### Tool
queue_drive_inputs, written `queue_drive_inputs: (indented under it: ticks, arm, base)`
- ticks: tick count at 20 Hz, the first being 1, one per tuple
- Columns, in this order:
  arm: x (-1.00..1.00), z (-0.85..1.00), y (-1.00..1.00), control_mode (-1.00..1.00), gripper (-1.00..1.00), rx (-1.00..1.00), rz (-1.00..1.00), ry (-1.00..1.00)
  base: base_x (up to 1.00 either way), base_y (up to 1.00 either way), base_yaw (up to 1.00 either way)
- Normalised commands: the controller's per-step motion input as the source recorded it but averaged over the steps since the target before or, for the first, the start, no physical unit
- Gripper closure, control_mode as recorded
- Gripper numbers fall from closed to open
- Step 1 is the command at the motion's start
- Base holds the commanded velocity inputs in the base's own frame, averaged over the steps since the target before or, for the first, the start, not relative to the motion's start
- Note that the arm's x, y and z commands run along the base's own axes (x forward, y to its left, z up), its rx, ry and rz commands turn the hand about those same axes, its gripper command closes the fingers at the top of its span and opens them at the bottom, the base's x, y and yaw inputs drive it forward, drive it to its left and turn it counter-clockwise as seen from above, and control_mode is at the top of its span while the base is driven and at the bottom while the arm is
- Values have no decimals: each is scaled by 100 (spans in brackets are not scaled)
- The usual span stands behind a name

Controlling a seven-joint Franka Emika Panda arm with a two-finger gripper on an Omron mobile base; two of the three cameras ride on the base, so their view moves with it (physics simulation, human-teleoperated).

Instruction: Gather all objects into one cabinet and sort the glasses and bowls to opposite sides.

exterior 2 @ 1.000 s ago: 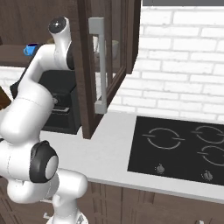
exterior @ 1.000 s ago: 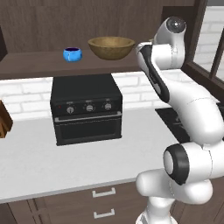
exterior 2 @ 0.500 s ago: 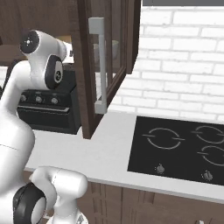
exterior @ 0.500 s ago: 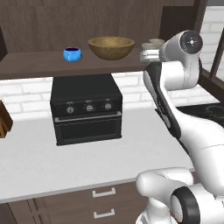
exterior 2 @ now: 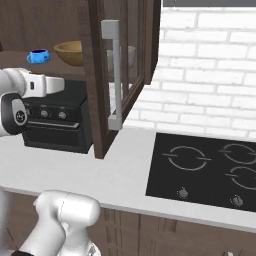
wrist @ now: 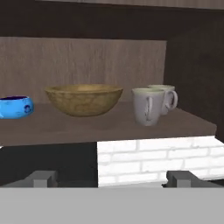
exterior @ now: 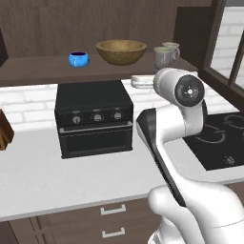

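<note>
- Landmark: the wooden bowl (wrist: 83, 99) stands on the cabinet shelf (wrist: 109, 127), near the middle of the plank.
- The blue bowl (wrist: 15, 107) sits on the same shelf, to the side of the wooden bowl away from the mugs, apart from it.
- The front mug (wrist: 146, 106) and the rear mug (wrist: 164, 98) stand on the other side of the wooden bowl, close together; contact between them cannot be determined.
- The gripper (wrist: 112, 177) is below and in front of the wooden bowl, off the shelf, with its jaws spread wide and holding nothing.
- Judgement: all four objects are on one shelf, bowls to one side and mugs to the other; the sort appears complete.
- Risk: the glass-paned door (exterior 2: 117, 75) stands open beyond the mugs; a wide arm swing could strike it.
- Risk: a forward or upward motion of the hand could hit the shelf edge and jolt the mugs, which stand nearest the plank's end.
- Risk: the black oven (exterior: 94, 117) sits below the wooden bowl; a low retreat could clip its top.
</note>
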Motion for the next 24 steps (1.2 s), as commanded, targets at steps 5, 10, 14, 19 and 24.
queue_drive_inputs:
  ticks: [5,10,14,19,24]
  arm:
    - [-36,35,97,-100,-100,-1,7,1]
    - [-8,28,100,-100,-100,0,10,3]
    - [0,21,87,-100,-100,0,10,5]
    - [0,1,51,-100,-100,0,3,14]
    - [9,-9,3,-100,-100,4,0,21]
  base:
    - [0,0,0]
    - [0,0,0]
    - [0,0,0]
    - [0,0,0]
    - [0,0,0]
